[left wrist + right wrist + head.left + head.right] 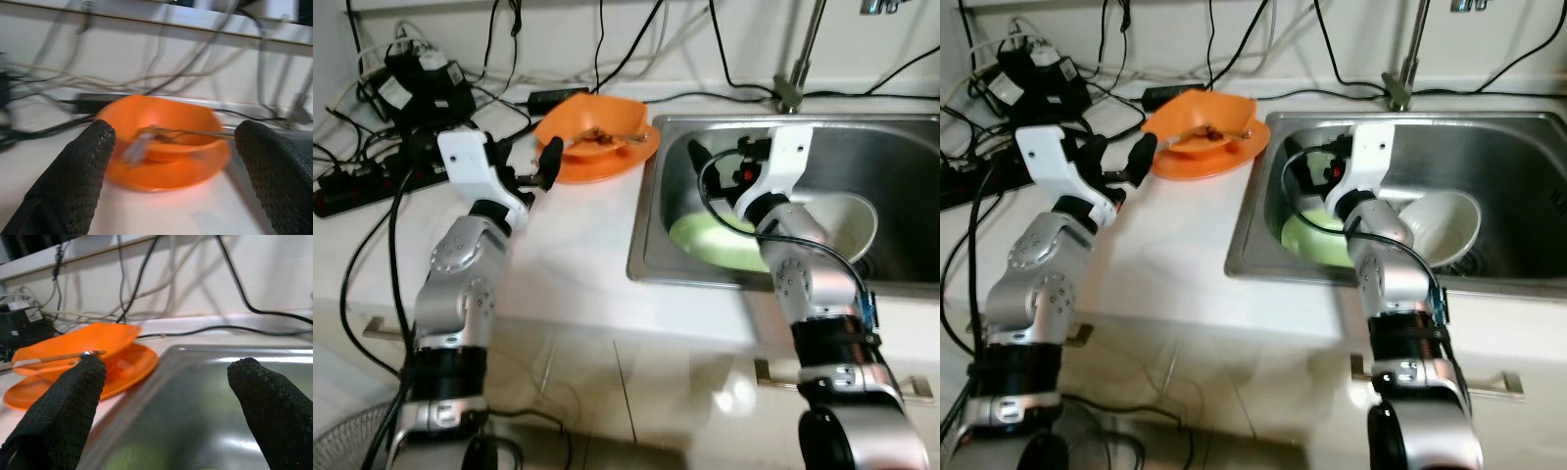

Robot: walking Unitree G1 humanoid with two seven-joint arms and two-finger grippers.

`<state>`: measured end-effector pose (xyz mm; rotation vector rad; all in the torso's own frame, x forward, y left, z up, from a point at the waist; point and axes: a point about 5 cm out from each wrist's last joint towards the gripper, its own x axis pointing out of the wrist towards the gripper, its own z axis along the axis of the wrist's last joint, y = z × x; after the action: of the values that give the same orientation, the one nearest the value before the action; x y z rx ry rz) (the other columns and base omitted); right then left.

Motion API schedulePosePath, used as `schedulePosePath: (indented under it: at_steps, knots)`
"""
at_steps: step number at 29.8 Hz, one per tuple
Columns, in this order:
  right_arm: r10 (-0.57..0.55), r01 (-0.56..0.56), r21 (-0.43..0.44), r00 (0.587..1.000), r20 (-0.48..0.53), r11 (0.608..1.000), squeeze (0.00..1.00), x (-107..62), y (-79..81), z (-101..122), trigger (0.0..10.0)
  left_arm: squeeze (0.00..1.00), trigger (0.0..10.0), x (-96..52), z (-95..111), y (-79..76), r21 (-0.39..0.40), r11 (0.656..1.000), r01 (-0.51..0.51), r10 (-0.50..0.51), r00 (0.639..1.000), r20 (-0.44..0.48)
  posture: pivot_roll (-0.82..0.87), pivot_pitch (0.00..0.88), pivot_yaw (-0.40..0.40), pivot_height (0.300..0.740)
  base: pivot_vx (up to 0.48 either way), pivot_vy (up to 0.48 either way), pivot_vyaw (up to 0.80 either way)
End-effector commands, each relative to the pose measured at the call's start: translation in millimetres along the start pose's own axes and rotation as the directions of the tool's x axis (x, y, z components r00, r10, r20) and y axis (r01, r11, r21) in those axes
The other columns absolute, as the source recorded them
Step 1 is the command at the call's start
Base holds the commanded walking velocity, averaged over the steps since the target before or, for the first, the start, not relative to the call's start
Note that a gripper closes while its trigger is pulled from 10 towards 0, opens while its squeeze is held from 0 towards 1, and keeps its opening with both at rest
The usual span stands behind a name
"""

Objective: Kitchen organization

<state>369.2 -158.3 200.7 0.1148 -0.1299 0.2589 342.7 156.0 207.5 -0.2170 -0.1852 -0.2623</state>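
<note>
1. While the head views take in the whole white counter [568, 255] and the stainless sink [901, 147] set into it, the wrist views sit low and close, each looking out between two knobbly black fingers.
2. The left gripper [533, 166] hovers over the counter just short of the orange plate [626, 162], its fingers spread wide and holding nothing; the left wrist view shows the textured pads [80, 181] framing the plate, the picture smeared with blur.
3. On that plate stands an orange bowl [597, 117] with a bent, wavy rim, and a thin metal utensil [54, 357] lies across it. The right wrist view gives its handle sharply, whereas the head views show only a pale streak with dark scraps beside it.
4. The right gripper [1317, 171] reaches over the sink's left part, fingers wide apart and empty. Its wrist view looks across the shiny steel rim toward the orange dishes and the cables on the wall.
5. The head views alone show what lies in the basin: a pale green plate [1307, 235] flat on the bottom and a glossy white bowl [1449, 225] tilted on its side just beside it, partly behind the right arm.
6. Black cables and a power strip [352, 191] clutter the counter's far left; a faucet stem [798, 59] rises behind the sink.
</note>
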Motion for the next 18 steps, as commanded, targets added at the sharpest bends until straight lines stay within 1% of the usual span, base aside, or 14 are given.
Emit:
schedulePosePath:
  at_steps: [1,18]
  knots:
    - [0.046,-0.046,0.002,0.999,0.015,0.999,0.00,4.8,15.3,1.9,10.0,0.00,10.0,-4.4,7.1,11.6,0.016,0.999,-0.030,0.030,0.999,0.018,-0.05,0.000,0.107,0.740,0.000,0.000,0.00]
    - [0.038,-0.038,0.006,0.999,0.003,0.999,0.00,5.7,15.9,-0.9,10.0,0.00,10.0,-5.0,3.5,13.0,0.025,0.999,-0.038,0.038,0.999,-0.003,-0.05,0.000,0.106,0.740,0.000,0.000,0.00]
